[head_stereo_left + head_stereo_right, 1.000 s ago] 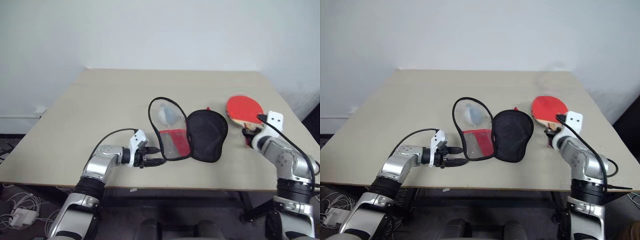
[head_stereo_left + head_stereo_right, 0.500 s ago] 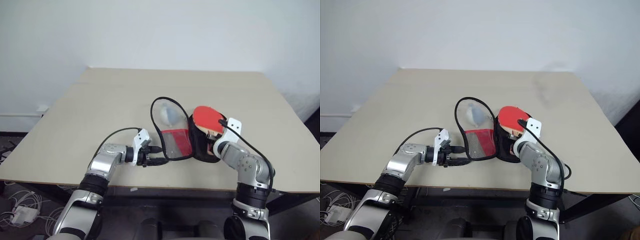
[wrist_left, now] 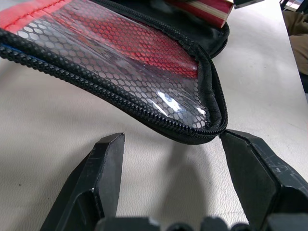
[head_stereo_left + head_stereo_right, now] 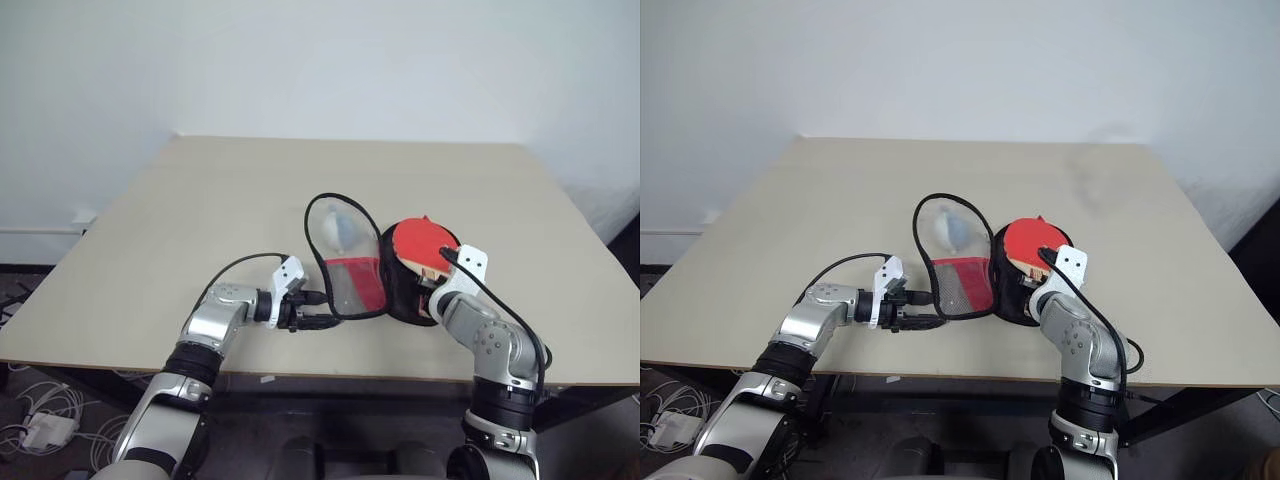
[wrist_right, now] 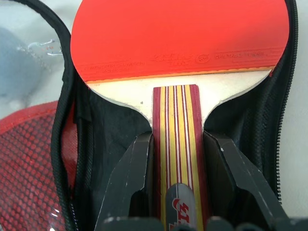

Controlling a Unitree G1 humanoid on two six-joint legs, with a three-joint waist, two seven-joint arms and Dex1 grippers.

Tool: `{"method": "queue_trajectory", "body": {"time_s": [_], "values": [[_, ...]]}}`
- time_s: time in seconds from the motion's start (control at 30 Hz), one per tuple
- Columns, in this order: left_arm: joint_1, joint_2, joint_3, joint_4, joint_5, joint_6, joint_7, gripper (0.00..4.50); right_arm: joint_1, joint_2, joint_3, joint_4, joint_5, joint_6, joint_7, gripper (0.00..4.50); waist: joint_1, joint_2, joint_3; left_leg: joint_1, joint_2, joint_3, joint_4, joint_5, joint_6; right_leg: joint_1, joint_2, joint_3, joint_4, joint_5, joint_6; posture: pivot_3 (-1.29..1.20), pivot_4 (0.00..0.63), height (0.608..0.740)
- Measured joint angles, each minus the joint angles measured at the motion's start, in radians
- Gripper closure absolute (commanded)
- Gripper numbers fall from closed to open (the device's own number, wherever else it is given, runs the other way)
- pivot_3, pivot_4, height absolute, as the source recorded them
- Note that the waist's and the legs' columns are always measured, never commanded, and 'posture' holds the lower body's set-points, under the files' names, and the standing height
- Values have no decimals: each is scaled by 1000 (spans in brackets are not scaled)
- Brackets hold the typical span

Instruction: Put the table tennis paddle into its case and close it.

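The case [image 4: 345, 262] lies open in the middle of the table, its clear flap [image 3: 144, 62] with the red panel on the left and its black half [image 4: 398, 290] on the right. The table tennis paddle [image 5: 178, 33] has its red face up over the black half, inside the zip outline; whether it rests on the lining I cannot tell. My right gripper [image 5: 176, 139] is shut on the striped handle [image 5: 175, 144]. My left gripper [image 3: 174, 144] stands open at table level, its fingers on either side of the clear flap's near zip corner [image 3: 211, 130].
A small grey-white lump [image 4: 340, 232] sits under the clear flap at its far end. The beige table [image 4: 200, 200] has bare room to the left, right and behind the case. Its near edge runs just below both grippers.
My right arm carried the paddle leftwards from the table's right side to over the case's black half, then almost stopped. The left gripper kept its place at the flap's corner.
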Motion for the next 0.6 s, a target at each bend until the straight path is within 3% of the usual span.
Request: {"method": "queue_trajectory", "body": {"time_s": [0.13,0.47,0.6], "values": [[0,-1,-2,0,0,-1,0,1160,2,2,8,1,-2,-6,1,3383,0,0,0,0,0,0,0,0,0,0,0,0,0,0,0,0,0,740],[0,-1,-4,0,0,-6,0,1160,3,2,26,18,-3,-8,22,14,-1,0,0,0,0,0,0,0,0,0,0,0,0,0,0,0,0,740],[0,-2,-3,0,-4,-4,0,1160,8,-19,49,4,0,-37,69,14,-1,0,0,0,0,0,0,0,0,0,0,0,0,0,0,0,0,740]]}}
